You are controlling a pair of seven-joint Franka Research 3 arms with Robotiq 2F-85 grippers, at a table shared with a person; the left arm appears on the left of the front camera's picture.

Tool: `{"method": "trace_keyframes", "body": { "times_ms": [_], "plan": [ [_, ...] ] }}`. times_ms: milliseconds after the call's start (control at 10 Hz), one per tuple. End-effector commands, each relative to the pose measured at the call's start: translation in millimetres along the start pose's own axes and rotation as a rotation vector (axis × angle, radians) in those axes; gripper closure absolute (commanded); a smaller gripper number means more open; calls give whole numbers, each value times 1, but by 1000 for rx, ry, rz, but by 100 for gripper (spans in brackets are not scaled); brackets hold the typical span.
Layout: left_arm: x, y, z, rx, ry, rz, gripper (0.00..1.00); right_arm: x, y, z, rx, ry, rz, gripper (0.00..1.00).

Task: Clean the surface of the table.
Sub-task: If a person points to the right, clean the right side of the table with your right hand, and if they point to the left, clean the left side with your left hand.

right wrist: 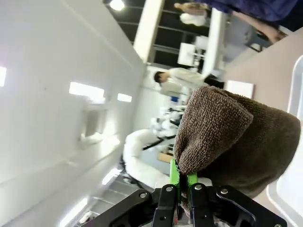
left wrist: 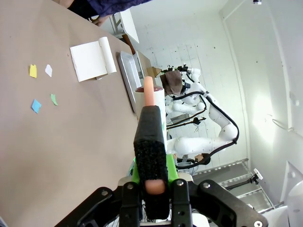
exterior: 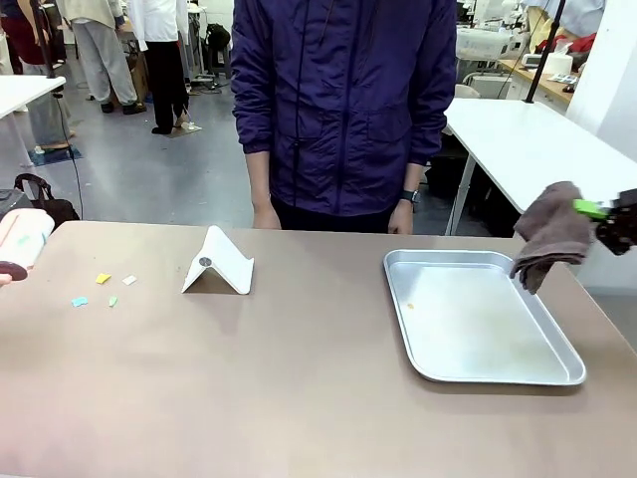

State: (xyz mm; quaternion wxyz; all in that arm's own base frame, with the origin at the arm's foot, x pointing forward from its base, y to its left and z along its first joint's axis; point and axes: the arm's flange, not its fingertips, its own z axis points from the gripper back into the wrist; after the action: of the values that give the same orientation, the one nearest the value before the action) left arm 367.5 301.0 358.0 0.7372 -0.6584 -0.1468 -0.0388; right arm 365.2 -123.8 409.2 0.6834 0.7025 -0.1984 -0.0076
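Matte brown-taupe bench [exterior: 299, 398] below: right pincer [exterior: 591, 209] by its far right corner grips a brown terry cloth [exterior: 550, 234]; left pincer [left wrist: 151, 184] at its left edge grips a peach-handled roller [left wrist: 150, 137].

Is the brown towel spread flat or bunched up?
Bunched: the towel hangs in folds from the shut right end effector, beside the metal tray's far right corner.

- We see a grey floor [exterior: 149, 179] beyond the near tabletop, lightly glossy.
- One white table [exterior: 528, 139] stands at the right and another [exterior: 20, 92] at the left edge.
- Three people [exterior: 129, 50] stand farther back.
- We note a white wall [left wrist: 265, 71] and bright panel lights [right wrist: 87, 90].
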Motion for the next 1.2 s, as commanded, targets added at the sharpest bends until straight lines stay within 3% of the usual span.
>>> {"method": "trace_keyframes", "body": {
  "times_ms": [0,500,600,900,1100],
  "plan": [
    [-1,-5,0,-1,2,15,100,-6,-12,33,93,-68,10,93],
    [-1,-5,0,-1,2,15,100,-10,-26,46,87,-148,7,93],
    [-1,-5,0,-1,2,15,100,-16,-25,52,93,-109,-19,93],
    [-1,-5,0,-1,2,15,100,-15,-28,51,90,-113,-23,93],
    [-1,-5,0,-1,2,15,100,-8,-26,22,21,-66,24,93]
  ]
}}
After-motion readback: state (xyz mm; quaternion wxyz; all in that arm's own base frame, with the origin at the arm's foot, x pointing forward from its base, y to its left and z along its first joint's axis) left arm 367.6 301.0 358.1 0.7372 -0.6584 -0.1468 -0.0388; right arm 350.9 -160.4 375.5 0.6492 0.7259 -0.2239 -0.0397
